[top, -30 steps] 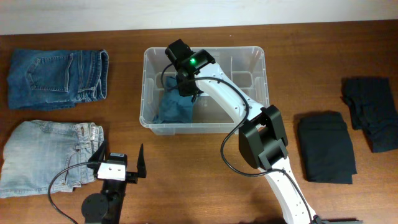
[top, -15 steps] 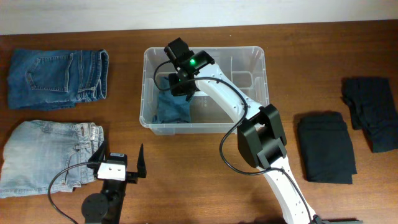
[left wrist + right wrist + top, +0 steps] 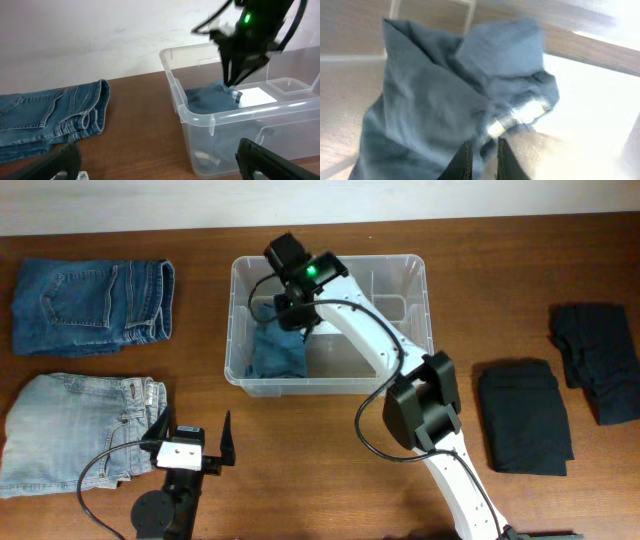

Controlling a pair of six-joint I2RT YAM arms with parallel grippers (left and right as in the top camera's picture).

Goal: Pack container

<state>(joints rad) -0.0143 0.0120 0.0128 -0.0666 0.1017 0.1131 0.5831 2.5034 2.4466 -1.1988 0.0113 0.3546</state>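
pinching a fold of the blue garment [image 3: 277,352] in nearly shut jaws, the right gripper [image 3: 291,318] hangs inside the container [image 3: 417,264], the garment's length running back toward that arm's base; the wide-open left gripper [image 3: 190,440] sits well apart.

Looking over the desk, I can't read any writing, brand or number. The white label [image 3: 256,95] on the base of the container [image 3: 172,76] is only a bright blank patch from the left wrist view, too washed out to show any print. A small pale tag [image 3: 521,113] on the blue garment [image 3: 430,115] in the container is blurred, so no letters can be made out.
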